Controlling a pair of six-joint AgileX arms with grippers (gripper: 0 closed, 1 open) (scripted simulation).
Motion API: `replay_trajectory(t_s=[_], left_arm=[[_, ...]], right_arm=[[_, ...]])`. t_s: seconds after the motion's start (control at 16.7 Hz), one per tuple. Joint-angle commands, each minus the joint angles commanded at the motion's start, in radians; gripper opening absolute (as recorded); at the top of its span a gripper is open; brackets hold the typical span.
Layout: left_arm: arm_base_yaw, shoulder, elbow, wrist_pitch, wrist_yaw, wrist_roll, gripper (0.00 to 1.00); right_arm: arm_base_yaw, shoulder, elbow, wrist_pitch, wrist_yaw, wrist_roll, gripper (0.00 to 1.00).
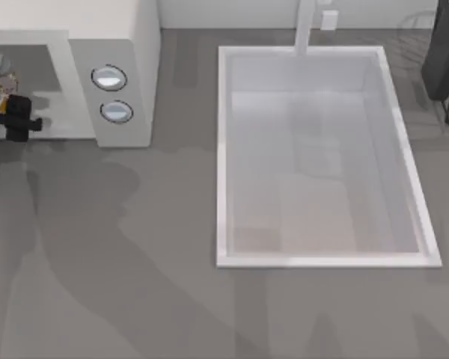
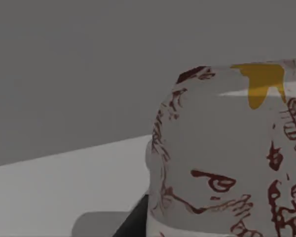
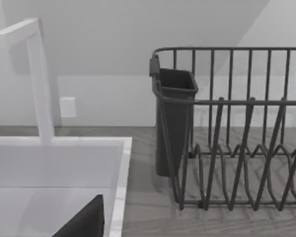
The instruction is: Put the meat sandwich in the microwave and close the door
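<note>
Closest to the left wrist camera sits the meat sandwich (image 2: 227, 158), a rounded white lump with dark red markings and a yellow-orange patch near its top, resting on a pale floor with a plain grey wall behind it. From above, the sandwich (image 1: 4, 84) shows at the far left edge, inside the open cavity of the microwave (image 1: 131, 45), with the left end effector (image 1: 19, 116) reaching into that cavity right beside it; whether its fingers are apart or clamped on the sandwich I cannot tell. Two round silvery knobs (image 1: 109, 77) sit stacked on the microwave's grey side panel. To the right on the grey tabletop (image 1: 135, 284) lies a white sink basin (image 1: 224, 149) with a tap (image 1: 307, 26) at its far rim. At the top right corner is a dark wire dish rack (image 3: 237, 148), which carries a dark cutlery holder (image 3: 173, 118).
</note>
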Motion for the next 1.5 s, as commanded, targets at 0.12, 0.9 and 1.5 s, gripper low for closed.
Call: replay_trajectory(t_s=[0.12,0.9,1.5], left_arm=[[0.013,0.033,-0.039,0.172,0.018,-0.061,0.0],[0.039,0.106,-0.231,0.443,0.05,-0.219,0.0],[0.014,0.358,0.216,0.286,0.02,-0.245,0.0]], right_arm=[[0.0,0.0,0.0,0.0,0.0,0.0,1.0],[0.0,0.0,0.0,0.0,0.0,0.0,1.0],[0.0,0.0,0.0,0.0,0.0,0.0,1.0]])
